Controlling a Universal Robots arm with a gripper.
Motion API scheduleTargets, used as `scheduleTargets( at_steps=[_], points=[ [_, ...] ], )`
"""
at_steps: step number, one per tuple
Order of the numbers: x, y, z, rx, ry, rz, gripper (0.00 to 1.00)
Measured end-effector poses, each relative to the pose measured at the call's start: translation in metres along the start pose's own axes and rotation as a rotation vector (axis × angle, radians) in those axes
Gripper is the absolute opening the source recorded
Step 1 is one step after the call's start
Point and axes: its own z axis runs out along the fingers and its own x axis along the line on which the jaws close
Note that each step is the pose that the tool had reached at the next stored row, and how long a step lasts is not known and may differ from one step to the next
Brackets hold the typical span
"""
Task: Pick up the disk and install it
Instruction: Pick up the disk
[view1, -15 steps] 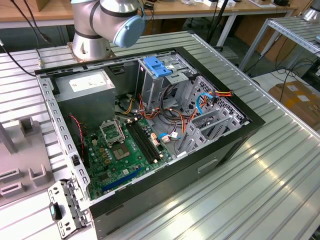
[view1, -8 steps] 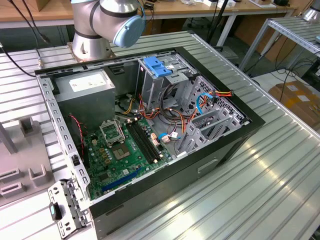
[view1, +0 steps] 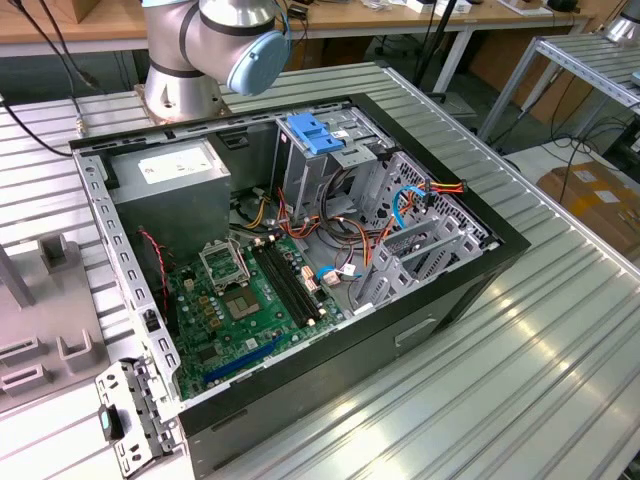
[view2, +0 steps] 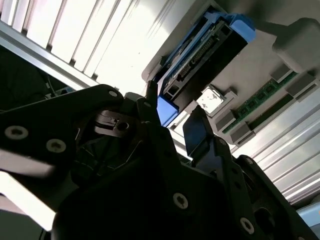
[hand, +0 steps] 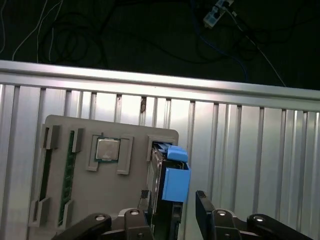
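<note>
Disk (hand: 175, 184) is seated on edge in a slot of the tray (hand: 130, 131), beside the tray's CPU (hand: 107, 149), and is judged not yet lifted. Gripper (hand: 172, 197) is spread, one finger set either side of the disk's blue rail, with a gap seen in both wrist views. Approach is judged done, while grasp, lift off the tray and install into the case (view1: 420, 330) are left.
</note>
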Motion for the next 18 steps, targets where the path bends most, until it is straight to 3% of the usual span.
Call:
scheduleTargets(
  at_steps=[11, 18],
  points=[
    [0.0011, 0.0012, 0.0169, -0.0003, 0.0004, -0.009, 0.48],
    [0.0016, 0.003, 0.0323, -0.0005, 0.0005, -0.013, 0.48]
  ],
)
